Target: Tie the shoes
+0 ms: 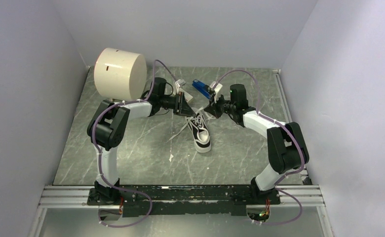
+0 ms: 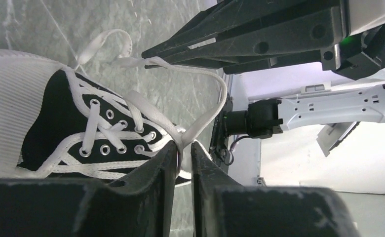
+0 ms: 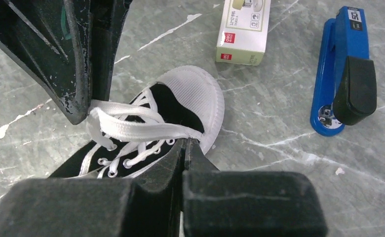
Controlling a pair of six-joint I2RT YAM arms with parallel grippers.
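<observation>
On a grey marbled table (image 1: 146, 163) walled by pale lilac panels (image 1: 27, 98), the shoe (image 1: 200, 132) lay near the centre. A blue stapler (image 3: 346, 74) and a small box (image 3: 244, 30) lay beyond it at 12 o'clock, and a cream cylinder (image 1: 120, 74) stood at 10 o'clock. Crowding over the shoe, the left gripper (image 2: 183, 148) reached slightly open around the white lace (image 3: 136, 129) from 9 o'clock, and the right gripper (image 3: 186, 148) was clamped on it from 3 o'clock.

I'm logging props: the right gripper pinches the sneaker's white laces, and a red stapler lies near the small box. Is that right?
Not quite: the stapler is blue, not red, as the right wrist view shows. The rest holds: the right gripper pinches the white laces of the sneaker, and the stapler lies near the small box.
</observation>
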